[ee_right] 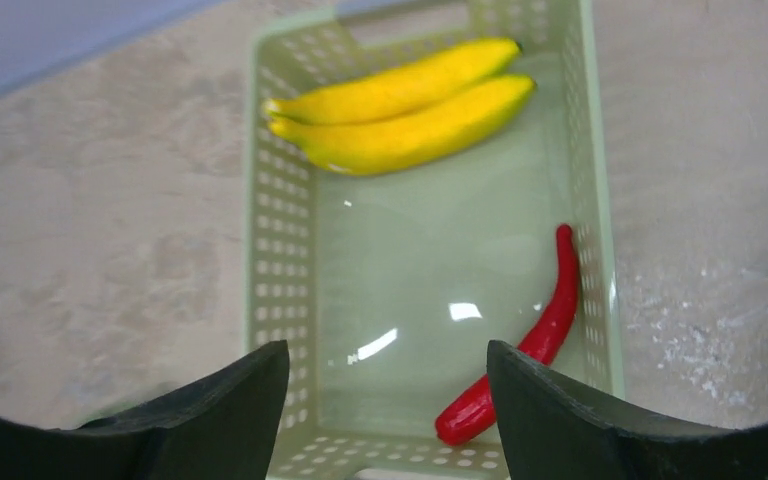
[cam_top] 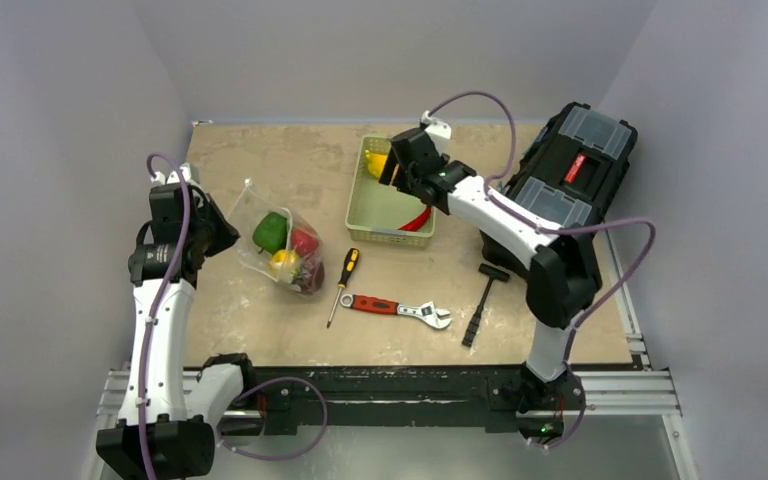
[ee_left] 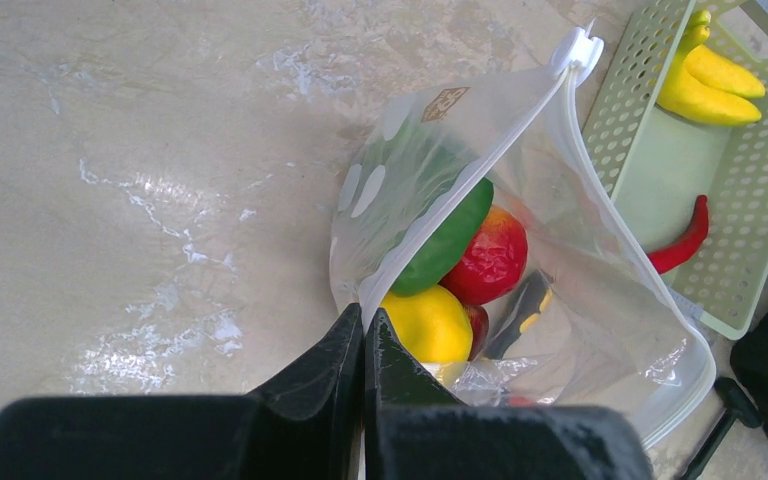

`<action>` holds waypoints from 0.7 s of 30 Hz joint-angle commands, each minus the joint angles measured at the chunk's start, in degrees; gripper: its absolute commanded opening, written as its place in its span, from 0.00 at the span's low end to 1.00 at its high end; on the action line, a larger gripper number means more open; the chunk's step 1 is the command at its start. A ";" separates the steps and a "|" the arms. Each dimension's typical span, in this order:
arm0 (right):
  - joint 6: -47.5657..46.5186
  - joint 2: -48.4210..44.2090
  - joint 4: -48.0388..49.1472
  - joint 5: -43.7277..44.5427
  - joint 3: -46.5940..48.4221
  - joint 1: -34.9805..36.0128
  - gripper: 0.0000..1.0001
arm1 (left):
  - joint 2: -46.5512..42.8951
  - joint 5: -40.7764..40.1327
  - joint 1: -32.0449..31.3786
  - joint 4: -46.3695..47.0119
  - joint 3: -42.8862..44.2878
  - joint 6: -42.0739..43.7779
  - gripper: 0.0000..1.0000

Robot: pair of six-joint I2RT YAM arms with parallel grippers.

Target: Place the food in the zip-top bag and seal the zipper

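The clear dotted zip-top bag (cam_top: 278, 243) lies left of centre with its mouth open. Inside it are a green pepper (ee_left: 447, 240), a red fruit (ee_left: 492, 257) and a yellow fruit (ee_left: 431, 325). My left gripper (ee_left: 363, 322) is shut on the bag's mouth edge, on the pale zipper strip (ee_left: 460, 195); its white slider (ee_left: 577, 50) sits at the far end. My right gripper (ee_right: 388, 362) is open and empty above the pale green basket (ee_right: 280, 240), which holds yellow bananas (ee_right: 410, 118) and a red chili (ee_right: 530, 345).
A screwdriver (cam_top: 342, 284), a red-handled wrench (cam_top: 396, 308) and a black hammer (cam_top: 481, 298) lie on the table in front of the basket. A black toolbox (cam_top: 572, 165) stands at the back right.
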 commanded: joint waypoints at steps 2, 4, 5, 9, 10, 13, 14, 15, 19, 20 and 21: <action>10.37 8.31 -11.44 3.33 5.83 -0.91 0.68 | -0.18 1.73 0.38 3.25 -0.13 1.30 0.00; 11.54 10.40 -12.58 3.78 6.92 -0.87 0.68 | -0.16 2.04 0.42 3.42 -0.22 1.26 0.00; 12.67 11.28 -13.59 4.38 7.38 -0.87 0.68 | -0.08 2.25 0.40 3.45 -0.22 1.35 0.00; 18.44 12.23 -16.50 6.54 7.13 -0.87 0.68 | 0.28 2.79 0.38 3.56 -0.22 1.35 0.00; 19.31 12.32 -16.85 7.14 6.75 -0.87 0.68 | 0.33 2.89 0.34 3.53 -0.25 1.35 0.00; 21.88 13.32 -18.75 8.15 7.53 -0.95 0.67 | 0.43 3.22 0.35 3.53 -0.22 1.35 0.00; 22.51 13.84 -19.45 8.19 8.08 -0.95 0.67 | 0.36 3.23 0.34 3.53 -0.28 1.39 0.00; 23.23 14.27 -20.16 8.35 8.51 -1.00 0.67 | 0.31 3.17 0.37 3.54 -0.31 1.43 0.00; 25.96 15.68 -23.06 8.12 9.64 -1.12 0.67 | 0.09 3.19 0.35 3.56 -0.40 1.43 0.00; 26.75 15.47 -23.06 8.08 9.25 -1.05 0.67 | 0.14 3.13 0.39 3.62 -0.40 1.43 0.00; 27.45 15.32 -22.84 7.89 8.63 -1.04 0.67 | 0.19 3.14 0.34 3.69 -0.40 1.43 0.00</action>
